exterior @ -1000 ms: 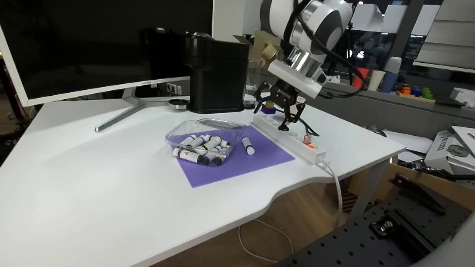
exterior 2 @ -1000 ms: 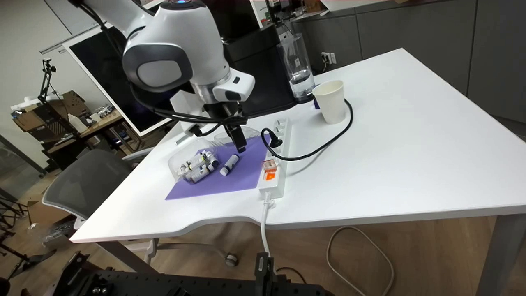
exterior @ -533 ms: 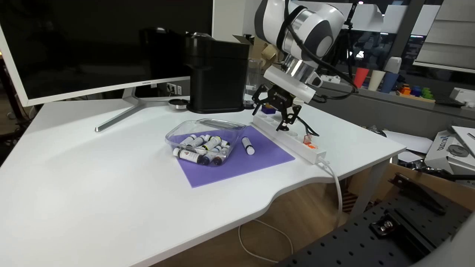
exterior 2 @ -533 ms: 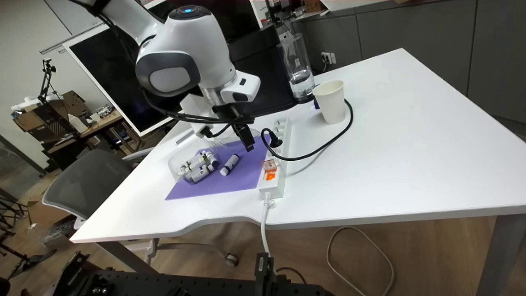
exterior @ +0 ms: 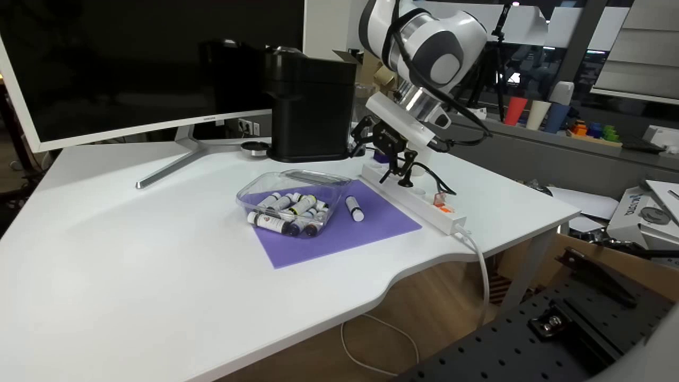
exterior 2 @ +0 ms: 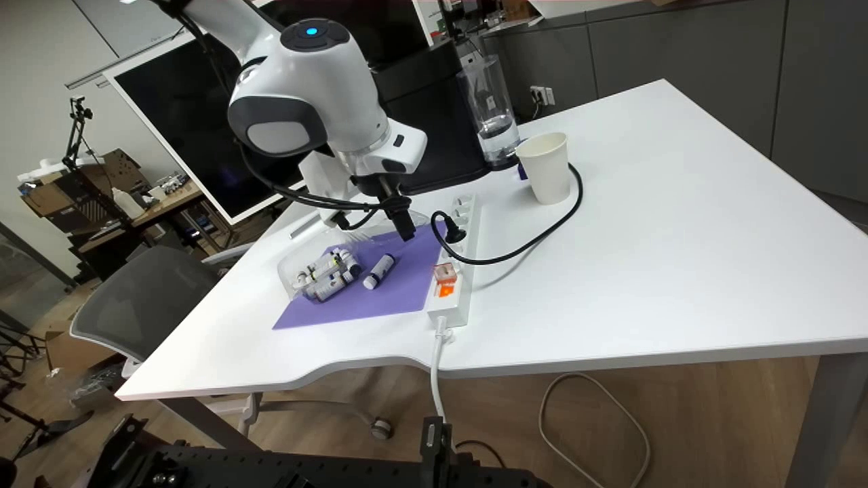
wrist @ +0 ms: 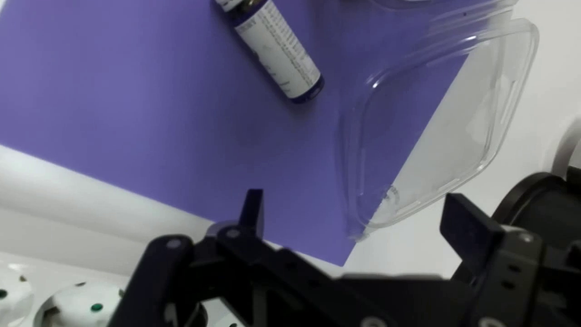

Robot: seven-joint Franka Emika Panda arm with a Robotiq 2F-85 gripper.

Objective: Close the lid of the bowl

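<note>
Wrist view shows the lid [wrist: 435, 127]: thin, clear plastic, with round corners and a raised, shiny rim. It is open, folded back beside the bowl [exterior: 257, 188], part over the smooth purple sheet [wrist: 159, 104] and part over the white bench [exterior: 132, 265]. Ridges run along the edge where it meets the bowl. In both exterior views the bowl sits partly on the sheet, see-through too, with curved sides. Small bottles [exterior: 302, 206] lie in it in a heap, with white labels, and some have white caps. One more bottle [wrist: 280, 50] lies on its side on the sheet, near the lid: mostly white and round like a tube, with tiny print on its label. The black hand [wrist: 356, 204] hangs above the bench, its two fingers [wrist: 252, 209] spread wide apart.
</note>
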